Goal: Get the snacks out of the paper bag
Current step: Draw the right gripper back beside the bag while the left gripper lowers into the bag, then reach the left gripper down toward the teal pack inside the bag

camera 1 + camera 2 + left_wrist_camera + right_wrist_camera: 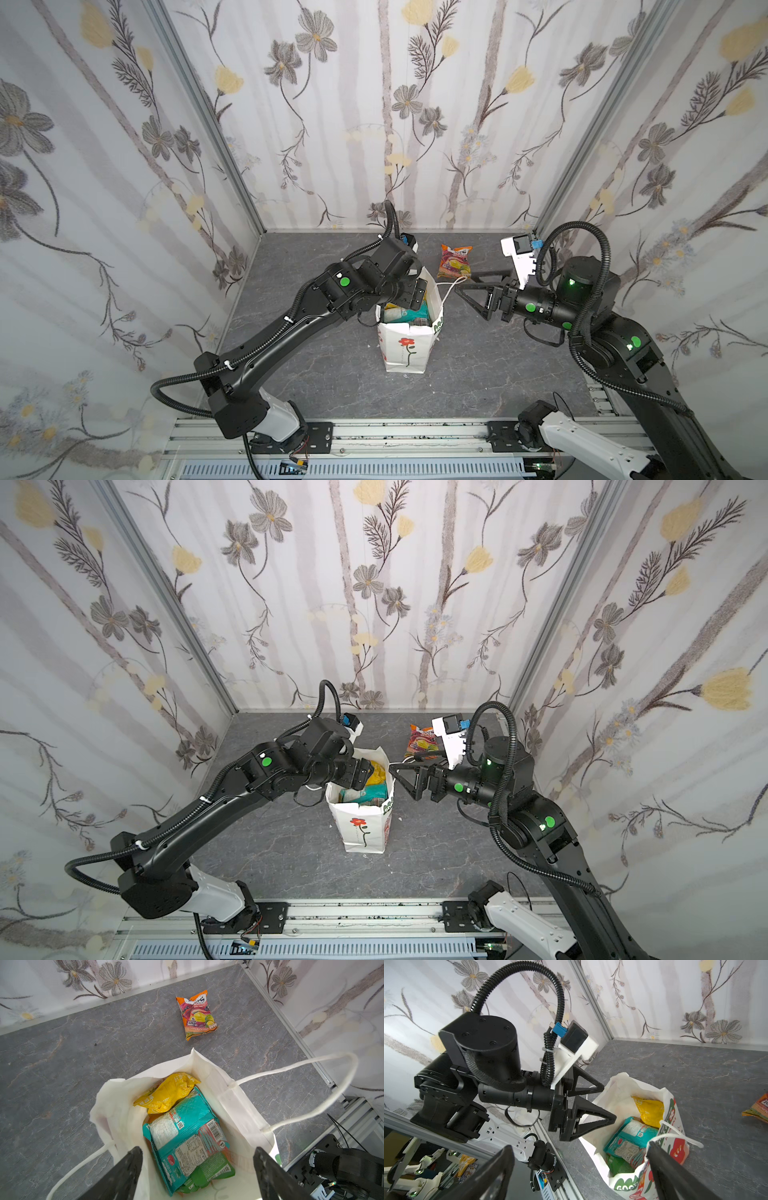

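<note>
The paper bag (405, 349) stands upright in the middle of the table (316, 374) with its mouth open. Inside it a yellow packet (166, 1093) lies at the far side, a teal packet (182, 1126) lies nearer, and a green packet (216, 1169) sits partly under the teal one. An orange-pink packet (455, 261) lies flat on the table, behind the bag and slightly to its right, apart from it. The left end effector (197, 1148) hangs over the bag's mouth, jaws apart. The right end effector (579, 1145) sits just right of the bag beside a white cord handle (286, 1067), jaws wide apart.
</note>
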Action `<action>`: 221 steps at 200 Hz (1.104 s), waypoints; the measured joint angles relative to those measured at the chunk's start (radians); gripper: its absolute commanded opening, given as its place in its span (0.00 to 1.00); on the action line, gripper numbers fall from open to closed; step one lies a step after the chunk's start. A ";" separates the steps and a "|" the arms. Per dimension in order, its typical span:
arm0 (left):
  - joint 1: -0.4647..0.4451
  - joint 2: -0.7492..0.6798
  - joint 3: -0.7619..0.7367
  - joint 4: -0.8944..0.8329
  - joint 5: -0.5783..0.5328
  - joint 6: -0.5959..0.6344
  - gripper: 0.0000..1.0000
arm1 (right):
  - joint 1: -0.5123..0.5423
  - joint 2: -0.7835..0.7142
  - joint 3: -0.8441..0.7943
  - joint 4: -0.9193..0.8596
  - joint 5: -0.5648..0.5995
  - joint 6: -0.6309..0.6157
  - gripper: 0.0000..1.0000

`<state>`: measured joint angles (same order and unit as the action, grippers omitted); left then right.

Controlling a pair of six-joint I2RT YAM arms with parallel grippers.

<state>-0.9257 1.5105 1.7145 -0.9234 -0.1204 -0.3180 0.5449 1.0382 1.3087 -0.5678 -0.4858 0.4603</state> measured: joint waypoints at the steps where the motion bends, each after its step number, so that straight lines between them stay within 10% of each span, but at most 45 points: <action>1: 0.000 0.002 0.000 0.000 0.000 -0.001 0.84 | 0.000 -0.001 0.000 -0.001 0.000 0.000 0.99; 221: 0.063 0.122 -0.426 0.403 -0.067 -0.120 0.93 | 0.003 -0.042 -0.070 -0.020 0.051 0.047 0.99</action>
<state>-0.8631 1.6321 1.2884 -0.5205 -0.1871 -0.4381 0.5476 0.9962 1.2388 -0.5880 -0.4343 0.5072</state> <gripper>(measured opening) 0.930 0.993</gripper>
